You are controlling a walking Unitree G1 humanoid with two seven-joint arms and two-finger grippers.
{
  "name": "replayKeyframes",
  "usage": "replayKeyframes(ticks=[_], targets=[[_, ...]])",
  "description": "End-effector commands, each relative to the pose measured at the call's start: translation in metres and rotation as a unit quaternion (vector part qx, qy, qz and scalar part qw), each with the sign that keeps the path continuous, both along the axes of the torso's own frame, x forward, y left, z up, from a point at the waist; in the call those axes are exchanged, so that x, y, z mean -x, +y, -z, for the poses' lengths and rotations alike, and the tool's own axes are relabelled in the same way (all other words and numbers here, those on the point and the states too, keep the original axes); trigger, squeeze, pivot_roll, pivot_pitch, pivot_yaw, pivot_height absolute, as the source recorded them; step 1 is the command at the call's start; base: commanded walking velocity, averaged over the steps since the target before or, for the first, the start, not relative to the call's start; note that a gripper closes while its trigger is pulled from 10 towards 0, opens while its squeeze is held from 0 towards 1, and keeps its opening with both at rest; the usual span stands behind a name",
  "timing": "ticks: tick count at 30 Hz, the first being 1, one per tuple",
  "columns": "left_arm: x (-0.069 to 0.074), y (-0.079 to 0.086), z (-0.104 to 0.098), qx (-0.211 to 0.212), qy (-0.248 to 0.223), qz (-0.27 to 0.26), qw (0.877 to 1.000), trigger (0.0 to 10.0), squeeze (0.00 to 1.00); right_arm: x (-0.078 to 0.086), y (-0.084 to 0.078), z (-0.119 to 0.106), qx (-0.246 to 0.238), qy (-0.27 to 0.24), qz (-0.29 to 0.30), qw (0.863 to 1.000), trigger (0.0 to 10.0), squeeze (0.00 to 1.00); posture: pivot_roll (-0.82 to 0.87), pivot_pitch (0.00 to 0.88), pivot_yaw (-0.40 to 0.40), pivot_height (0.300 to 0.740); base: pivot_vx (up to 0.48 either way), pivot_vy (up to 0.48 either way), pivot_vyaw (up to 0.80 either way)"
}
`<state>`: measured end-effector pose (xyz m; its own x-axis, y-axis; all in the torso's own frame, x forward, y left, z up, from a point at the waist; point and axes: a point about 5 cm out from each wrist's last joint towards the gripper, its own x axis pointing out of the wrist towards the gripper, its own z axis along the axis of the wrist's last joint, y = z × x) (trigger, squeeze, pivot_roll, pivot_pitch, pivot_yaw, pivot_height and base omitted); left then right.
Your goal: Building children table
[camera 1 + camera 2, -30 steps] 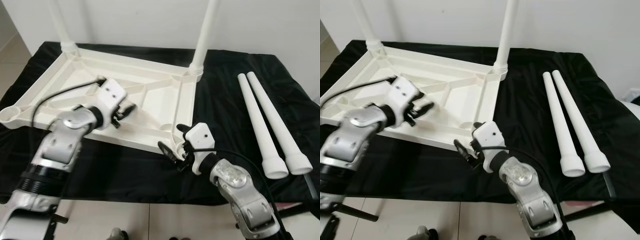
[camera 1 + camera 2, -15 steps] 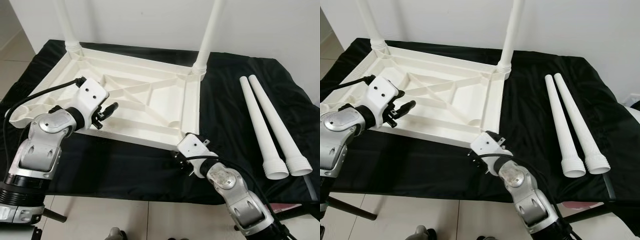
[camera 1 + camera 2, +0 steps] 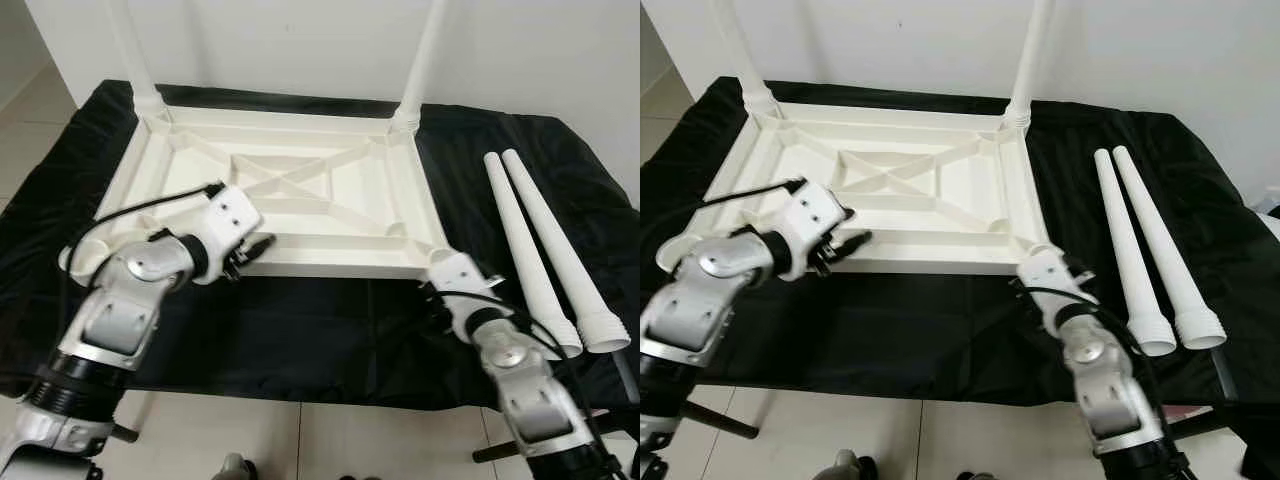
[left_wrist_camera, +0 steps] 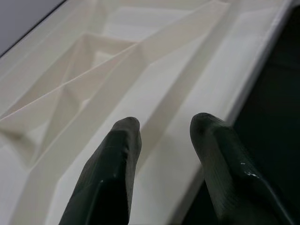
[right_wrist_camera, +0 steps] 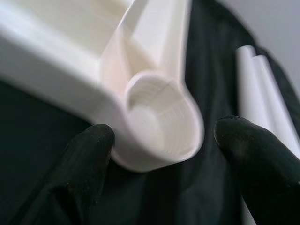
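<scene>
**Inverted tabletop, both grippers at its near edge**

I see the white plastic tabletop point(image 3: 280, 190) lying upside down in the centre of the frame on a black cloth point(image 3: 300, 320), ribbed underside facing up. Two legs are fitted at its far corners: one far-left leg point(image 3: 128, 50) and one far-right leg point(image 3: 425, 55), both standing upright. Two loose legs point(image 3: 540, 250) lie side by side on the cloth at the right of the frame, touching each other, flared ends toward me, well apart from the tabletop.

My right gripper point(image 5: 161, 140) is at the near-right corner socket point(image 5: 161, 119). Its fingers point(image 5: 86, 157) are spread, one on each side of the empty threaded socket; whether they touch it I cannot tell.

My left gripper point(image 4: 164, 126) is over the near edge of the tabletop, left of centre. Its fingers point(image 4: 119, 145) are apart and hold nothing.

A pale tiled floor point(image 3: 330, 440) runs along the bottom of the frame.
</scene>
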<state>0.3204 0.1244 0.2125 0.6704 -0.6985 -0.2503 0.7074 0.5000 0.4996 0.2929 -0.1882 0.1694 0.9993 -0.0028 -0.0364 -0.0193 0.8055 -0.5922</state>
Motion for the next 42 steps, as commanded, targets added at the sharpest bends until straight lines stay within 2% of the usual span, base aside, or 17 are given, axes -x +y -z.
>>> replayKeyframes(ticks=[1,2,3,4,6,8,9,10,12,13,19,20,24,29,40,41,42], targets=[[0.002,-0.013,-0.001,0.008,0.007,0.041,0.999,10.0,0.00,0.000,0.009,-0.016,-0.045,-0.046,-0.026,0.998,10.0,0.00,0.02,0.151,-0.017,0.740,0.000,0.000,0.00],[0.003,-0.019,-0.003,0.018,0.014,0.057,0.998,10.0,0.00,0.001,0.015,-0.022,-0.071,-0.063,-0.044,0.994,10.0,0.00,0.02,0.151,-0.017,0.740,0.000,0.000,0.00],[0.003,-0.019,-0.003,0.018,0.014,0.057,0.998,10.0,0.00,0.001,0.015,-0.022,-0.071,-0.063,-0.044,0.994,10.0,0.00,0.02,0.151,-0.017,0.740,0.000,0.000,0.00],[0.005,-0.027,-0.004,0.029,0.022,0.083,0.996,10.0,0.00,0.004,0.027,-0.031,-0.126,-0.082,-0.075,0.986,10.0,0.00,0.02,0.150,-0.016,0.740,0.000,0.000,0.00],[0.005,-0.027,-0.004,0.029,0.022,0.083,0.996,10.0,0.00,0.004,0.027,-0.031,-0.126,-0.082,-0.075,0.986,10.0,0.00,0.02,0.150,-0.016,0.740,0.000,0.000,0.00],[0.009,-0.038,-0.004,0.037,0.035,0.120,0.991,10.0,0.00,0.009,0.041,-0.042,-0.204,-0.103,-0.113,0.967,10.0,0.00,0.02,0.149,-0.015,0.740,0.000,0.000,0.00],[0.009,-0.038,-0.004,0.037,0.035,0.120,0.991,10.0,0.00,0.009,0.041,-0.042,-0.204,-0.103,-0.113,0.967,10.0,0.00,0.02,0.149,-0.015,0.740,0.000,0.000,0.00],[0.007,-0.048,0.000,0.035,0.043,0.133,0.990,10.0,0.00,0.011,0.050,-0.043,-0.243,-0.103,-0.123,0.957,10.0,0.00,0.01,0.149,-0.015,0.740,0.000,0.000,0.00],[0.002,-0.063,0.008,0.040,0.062,0.148,0.986,10.0,0.00,0.012,0.059,-0.042,-0.275,-0.099,-0.124,0.948,10.0,0.00,0.01,0.149,-0.017,0.740,0.000,0.000,0.00],[-0.002,-0.068,0.011,0.039,0.068,0.146,0.986,10.0,1.00,0.010,0.059,-0.040,-0.279,-0.096,-0.115,0.949,10.0,0.00,0.01,0.152,-0.017,0.740,0.000,0.000,0.00],[-0.012,-0.080,0.017,0.034,0.077,0.141,0.986,10.0,1.00,0.007,0.053,-0.037,-0.281,-0.099,-0.093,0.950,10.0,0.00,0.00,0.159,-0.015,0.740,0.000,0.000,0.00],[-0.016,-0.084,0.017,0.033,0.084,0.147,0.985,10.0,0.00,0.006,0.049,-0.038,-0.280,-0.103,-0.084,0.951,10.0,0.00,0.00,0.165,-0.012,0.740,0.000,0.000,0.00],[-0.020,-0.088,0.017,0.029,0.086,0.147,0.985,10.0,0.00,0.006,0.045,-0.039,-0.280,-0.107,-0.078,0.951,10.0,0.00,-0.01,0.169,-0.009,0.740,0.000,0.000,0.00],[-0.035,-0.101,0.017,0.005,0.090,0.139,0.986,10.0,0.00,0.009,0.037,-0.045,-0.291,-0.123,-0.064,0.947,10.0,0.00,-0.03,0.175,0.012,0.740,0.000,0.000,0.00],[-0.037,-0.109,0.042,-0.044,0.119,0.153,0.980,10.0,0.00,0.013,0.032,-0.044,-0.294,-0.125,-0.052,0.946,10.0,0.00,-0.04,0.173,0.023,0.740,0.000,0.000,0.00],[-0.038,-0.109,0.045,-0.052,0.118,0.143,0.981,4.9,0.00,0.012,0.032,-0.045,-0.293,-0.126,-0.052,0.946,10.0,0.00,-0.05,0.173,0.023,0.740,0.000,0.000,0.00],[-0.038,-0.109,0.045,-0.052,0.118,0.143,0.981,4.9,0.00,0.012,0.032,-0.045,-0.293,-0.126,-0.052,0.946,10.0,0.00,-0.05,0.173,0.023,0.740,0.000,0.000,0.00]])
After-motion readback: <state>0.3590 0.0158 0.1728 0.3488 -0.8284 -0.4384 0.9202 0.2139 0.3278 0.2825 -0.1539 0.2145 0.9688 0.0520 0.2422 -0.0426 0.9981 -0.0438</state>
